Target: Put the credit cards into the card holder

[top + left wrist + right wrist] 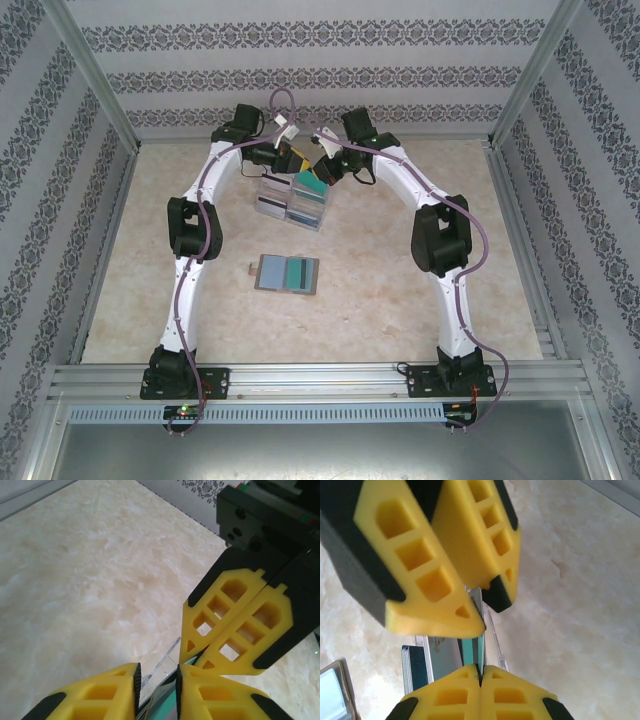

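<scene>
Marbled beige tabletop (400,300), card holder (288,274), patterned walls (300,40)

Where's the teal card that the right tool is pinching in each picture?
Top external: the teal card is tilted over the clear tray, at the far middle of the table.
Left wrist: the teal card is a sliver at the bottom edge, inside the left tool.
Right wrist: the teal card is edge-on at lower centre, above the shut right tool.
Shared landmark: the clear tray, right beside the card.
</scene>
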